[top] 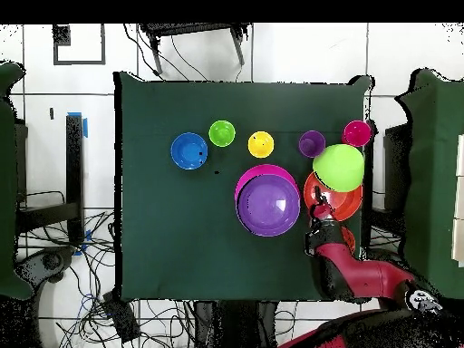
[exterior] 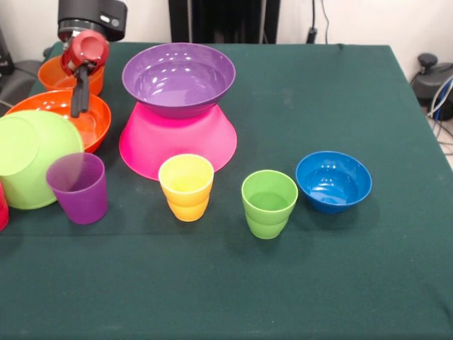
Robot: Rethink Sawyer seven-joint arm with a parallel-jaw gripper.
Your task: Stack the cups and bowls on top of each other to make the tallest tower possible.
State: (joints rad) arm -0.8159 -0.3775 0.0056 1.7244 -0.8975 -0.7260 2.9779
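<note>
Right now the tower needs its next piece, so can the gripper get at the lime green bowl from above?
Probably yes. The lime green bowl lies upside down, leaning on the large orange bowl, nothing covering it. The gripper hangs just behind it, over that orange bowl.

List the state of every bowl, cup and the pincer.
Pink bowl: upside down, base of the pile.
Purple bowl: upright, on the pink bowl.
Lime bowl: tipped, leaning on the big orange bowl.
Big orange bowl: upright.
Small orange bowl: upright.
Blue bowl: upright, empty.
Purple cup: upright.
Yellow cup: upright.
Green cup: upright.
Red cup: seems upright.
Pincer: at the big orange bowl; open or shut unclear.
</note>
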